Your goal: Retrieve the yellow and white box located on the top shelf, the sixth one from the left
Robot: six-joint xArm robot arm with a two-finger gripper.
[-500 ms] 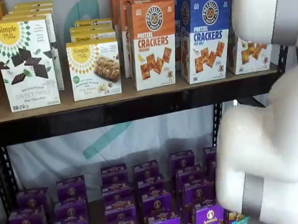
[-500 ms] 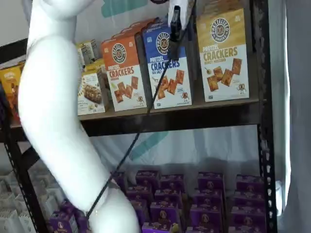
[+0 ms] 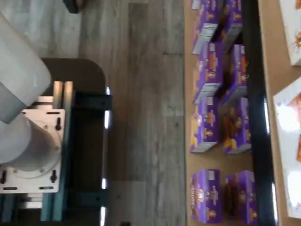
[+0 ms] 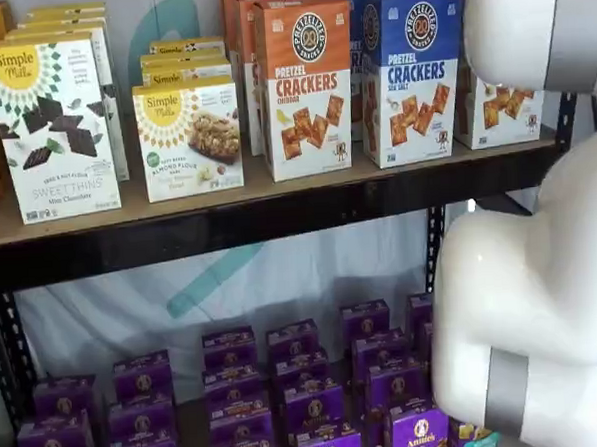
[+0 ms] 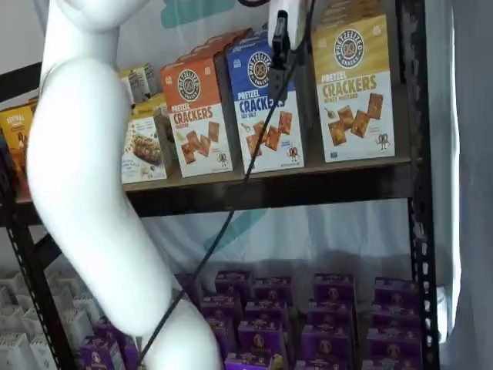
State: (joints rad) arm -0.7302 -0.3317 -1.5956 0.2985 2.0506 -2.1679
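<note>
My target, the yellow and white box (image 5: 353,86), stands upright at the right end of the top shelf (image 5: 308,185), its printed face to the front, just beside the blue box (image 5: 266,104) and close to the black upright (image 5: 412,154) of the rack. In a shelf view my gripper (image 5: 280,35) hangs from the upper edge, in front of the blue box's upper part, with a black cable (image 5: 254,154) trailing down from it. I see it only side-on as a white body and one dark finger, so the pictures alone do not show a gap; I take my fingers to be spread as wide as they go, with nothing between them. The relation that matters is sideways: the box lies to the right of my gripper as that view shows it, at about the same height, and farther back toward the shelf. Its long axis runs straight up. I judge I must shift across toward the upright and then reach in at the box's narrow width. In the other shelf view only the lower part of that box (image 4: 500,113) shows, behind my white arm (image 4: 543,301). The wrist view looks down on purple boxes (image 3: 207,127) on the lower level.
</note>
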